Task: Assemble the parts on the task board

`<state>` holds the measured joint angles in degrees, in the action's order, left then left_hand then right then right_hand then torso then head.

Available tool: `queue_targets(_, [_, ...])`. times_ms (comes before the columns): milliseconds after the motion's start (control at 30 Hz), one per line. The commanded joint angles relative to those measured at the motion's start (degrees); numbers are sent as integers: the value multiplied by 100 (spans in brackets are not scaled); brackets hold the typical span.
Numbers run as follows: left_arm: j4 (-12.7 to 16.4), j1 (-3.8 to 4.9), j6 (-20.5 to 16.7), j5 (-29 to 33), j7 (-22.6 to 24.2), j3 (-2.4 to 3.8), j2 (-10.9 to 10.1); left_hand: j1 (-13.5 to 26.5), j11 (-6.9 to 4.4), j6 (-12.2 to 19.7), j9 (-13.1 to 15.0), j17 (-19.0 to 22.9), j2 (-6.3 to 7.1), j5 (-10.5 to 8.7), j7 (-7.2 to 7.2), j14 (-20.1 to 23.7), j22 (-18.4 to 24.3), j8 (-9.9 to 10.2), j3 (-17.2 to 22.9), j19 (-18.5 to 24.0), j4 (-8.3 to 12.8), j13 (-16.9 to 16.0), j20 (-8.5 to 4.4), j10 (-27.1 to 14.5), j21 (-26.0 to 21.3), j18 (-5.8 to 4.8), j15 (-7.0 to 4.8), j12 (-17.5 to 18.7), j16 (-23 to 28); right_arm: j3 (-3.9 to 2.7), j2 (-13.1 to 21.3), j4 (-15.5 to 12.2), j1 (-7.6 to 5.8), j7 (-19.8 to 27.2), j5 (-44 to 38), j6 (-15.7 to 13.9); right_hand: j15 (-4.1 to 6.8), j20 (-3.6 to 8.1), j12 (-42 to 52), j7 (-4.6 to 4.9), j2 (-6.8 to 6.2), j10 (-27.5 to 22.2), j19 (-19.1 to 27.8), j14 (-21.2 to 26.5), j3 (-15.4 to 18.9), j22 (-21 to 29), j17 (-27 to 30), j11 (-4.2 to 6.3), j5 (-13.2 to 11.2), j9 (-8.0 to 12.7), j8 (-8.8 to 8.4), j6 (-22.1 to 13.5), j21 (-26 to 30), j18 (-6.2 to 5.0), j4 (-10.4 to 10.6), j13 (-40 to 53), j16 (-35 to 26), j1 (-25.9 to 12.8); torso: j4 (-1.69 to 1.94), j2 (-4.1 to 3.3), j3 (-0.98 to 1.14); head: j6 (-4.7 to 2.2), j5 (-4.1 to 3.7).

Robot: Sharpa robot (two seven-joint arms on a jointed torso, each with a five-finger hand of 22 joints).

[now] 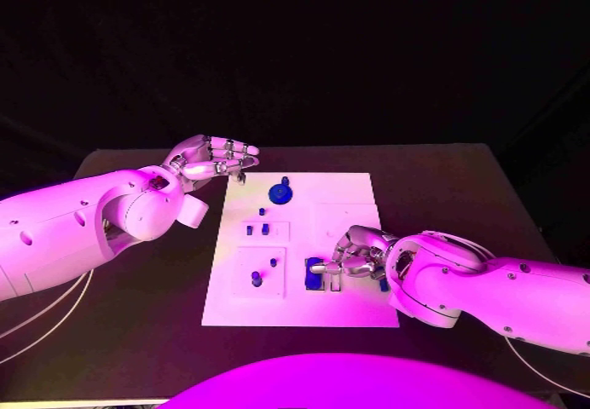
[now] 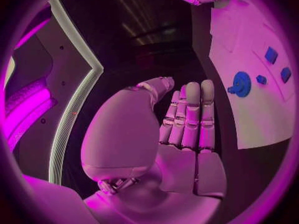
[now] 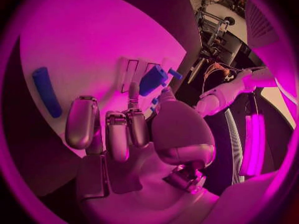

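— White board (image 1: 344, 256), that task board, lies mid-worktop (image 1: 467, 196) with blue parts (image 1: 281, 193) on it. See the right hand (image 1: 348, 257)?

— Yes, low on the board's near end, fingers closed around a blue block (image 3: 152, 79).

— And the left hand (image 1: 211, 159)?

— Off the board's far left corner, fingers curled together, gripping nothing.

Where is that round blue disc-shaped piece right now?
In the head view the round blue piece lies near the far edge of the white task board, left of its middle, just right of the left hand, whose fingers do not touch it.
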<state>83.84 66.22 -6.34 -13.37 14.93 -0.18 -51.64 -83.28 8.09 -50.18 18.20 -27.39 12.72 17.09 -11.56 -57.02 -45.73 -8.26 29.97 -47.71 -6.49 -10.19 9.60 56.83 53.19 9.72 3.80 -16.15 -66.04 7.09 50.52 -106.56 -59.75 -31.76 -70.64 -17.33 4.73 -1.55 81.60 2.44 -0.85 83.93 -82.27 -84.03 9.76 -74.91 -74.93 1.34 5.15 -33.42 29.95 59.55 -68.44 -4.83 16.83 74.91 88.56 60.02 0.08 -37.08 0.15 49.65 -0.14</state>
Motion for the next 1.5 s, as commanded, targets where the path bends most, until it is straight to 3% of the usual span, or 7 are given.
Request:
queue_targets(33, [20,2,38,-17,19,3,-1,18,-5,14,-5,9,-29,17,-3,53,1,-29,35,29,-14,-8,-19,-53,-23,79,7,-24,-19,1,50,-96,11,138,-138,61,21,3,-13,-12,-14,179,-54,-513,-26,-528,-1073,31,55,-9,33,-52,-18,72,-10,772,13,178,-3,2,3,8,5])
queue_targets(67, [20,2,37,-18,19,3,-2,18,-5,14,-5,9,-29,17,-3,53,1,-29,35,29,-14,-8,-19,-53,-23,79,7,-24,-19,1,66,-125,16,153,-139,73,23,5,-14,-15,-61,181,-56,-513,-44,-536,-1074,34,171,-5,34,-63,-11,72,-22,778,12,466,-4,3,2,12,6])
queue_targets(200, [21,2,35,-18,19,3,-8,18,-5,14,-5,9,-29,17,-3,53,1,-29,35,29,-14,-8,-19,-53,-23,79,7,-24,-19,1,111,-205,42,187,-141,102,25,7,-5,-17,-114,190,-62,-515,-39,-553,-1082,37,197,3,34,-64,-16,75,-22,794,14,704,-8,4,3,16,4])
queue_targets(333, [20,2,35,-18,19,3,-9,18,-5,14,-5,9,-29,17,-3,53,1,-29,35,29,-14,-8,-19,-53,-23,79,7,-24,-19,1,107,-199,55,155,-193,105,26,8,1,-19,-107,194,-66,-515,-47,-560,-1086,38,202,6,35,-61,-25,77,-19,801,15,751,-6,6,0,17,-4])
queue_targets(567, [15,2,37,-18,15,3,-8,22,-3,14,-6,10,-31,17,-5,58,1,-32,39,31,-19,-9,-18,-59,-26,78,9,-29,-19,1,8,-94,73,77,-337,170,33,13,53,-29,78,227,-73,-516,-12,-574,-1087,47,429,19,39,-34,-20,77,-10,852,15,718,7,0,3,5,-14])
queue_targets(1233, [12,2,37,-2,12,2,-36,26,-3,14,-7,11,-35,17,-6,59,1,-33,41,33,-23,-9,-17,-61,-27,77,10,-32,-19,1,169,-109,106,145,-347,290,44,25,25,-37,80,221,-72,-513,24,-590,-1075,58,730,70,-4,-49,22,74,-35,850,9,1175,1,3,2,33,9])
queue_targets(1500, [-4,2,35,-1,15,1,-25,26,-3,14,-7,11,-35,17,-6,59,1,-33,41,33,-23,-9,-17,-61,-27,77,10,-32,-19,0,213,-144,109,244,-417,-9,43,25,3,-34,66,210,-65,-510,28,-582,-1065,55,720,76,-11,-54,48,70,-32,834,6,1209,3,2,2,30,-6])
